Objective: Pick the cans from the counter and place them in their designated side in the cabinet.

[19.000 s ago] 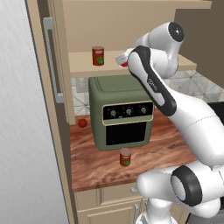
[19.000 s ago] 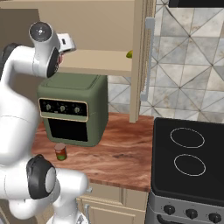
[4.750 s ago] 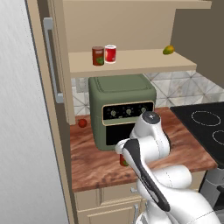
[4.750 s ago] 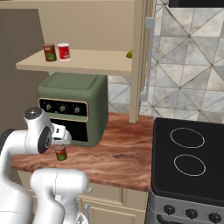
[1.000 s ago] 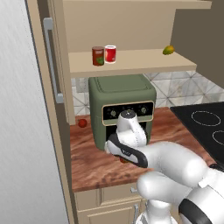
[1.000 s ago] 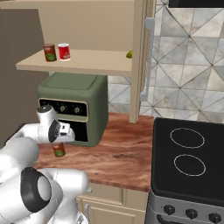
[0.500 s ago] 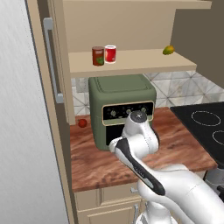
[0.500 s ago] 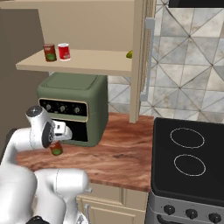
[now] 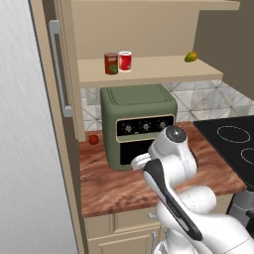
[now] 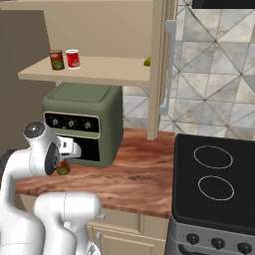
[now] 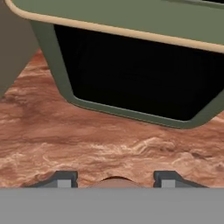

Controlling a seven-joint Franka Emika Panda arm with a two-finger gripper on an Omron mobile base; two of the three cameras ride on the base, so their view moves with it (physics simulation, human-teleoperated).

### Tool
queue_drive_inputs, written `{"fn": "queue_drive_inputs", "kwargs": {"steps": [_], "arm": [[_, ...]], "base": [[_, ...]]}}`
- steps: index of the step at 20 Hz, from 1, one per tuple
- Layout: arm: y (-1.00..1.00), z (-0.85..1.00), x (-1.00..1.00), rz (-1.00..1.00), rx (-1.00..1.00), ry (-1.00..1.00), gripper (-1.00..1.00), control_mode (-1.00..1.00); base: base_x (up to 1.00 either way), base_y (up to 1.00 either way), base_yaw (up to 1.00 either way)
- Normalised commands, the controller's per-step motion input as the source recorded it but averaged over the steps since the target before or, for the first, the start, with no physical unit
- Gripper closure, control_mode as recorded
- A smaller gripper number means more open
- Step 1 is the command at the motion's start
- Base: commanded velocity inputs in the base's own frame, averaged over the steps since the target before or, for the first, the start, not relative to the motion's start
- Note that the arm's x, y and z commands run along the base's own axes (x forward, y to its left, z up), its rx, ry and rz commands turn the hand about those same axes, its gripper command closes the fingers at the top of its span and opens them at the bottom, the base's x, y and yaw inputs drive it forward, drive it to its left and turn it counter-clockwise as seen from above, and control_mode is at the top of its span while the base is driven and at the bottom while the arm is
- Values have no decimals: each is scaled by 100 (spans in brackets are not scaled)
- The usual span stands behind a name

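Kitchen counter (image 9: 114, 188) of reddish wood, green oven (image 9: 139, 124) at its back edge, black stovetop (image 10: 214, 184) to the right. Cans counted: three. Two stand side by side at the left end of the cabinet (image 9: 149, 74) shelf: brown-red can (image 9: 111, 63), bright red can (image 9: 125, 61). Third can (image 10: 63, 168) shows in right base view between the fingers of the gripper (image 10: 63, 167), just before the oven door; jaws narrow, clamped on it. Hand view catches its rounded top between both tips. One red fruit (image 9: 93, 140) near the counter's back left corner; one yellow-green fruit (image 9: 191, 57) at the shelf's right end.
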Motion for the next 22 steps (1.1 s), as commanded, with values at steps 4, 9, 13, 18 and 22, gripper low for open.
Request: {"fn": "queue_drive_inputs", "kwargs": {"steps": [4, 9, 13, 18, 22], "arm": [[-2, 48, -17, 0, 2, -6, 100, -100], [-2, 49, -14, 0, 0, -6, 100, -100], [-4, 46, -14, 0, 0, -6, 100, -100], [-4, 39, -8, 0, 0, -4, 100, -100], [-9, 38, -6, 0, 0, -5, 100, -100]], "base": [[0, 0, 0], [0, 0, 0], [0, 0, 0], [0, 0, 0], [0, 0, 0]]}}
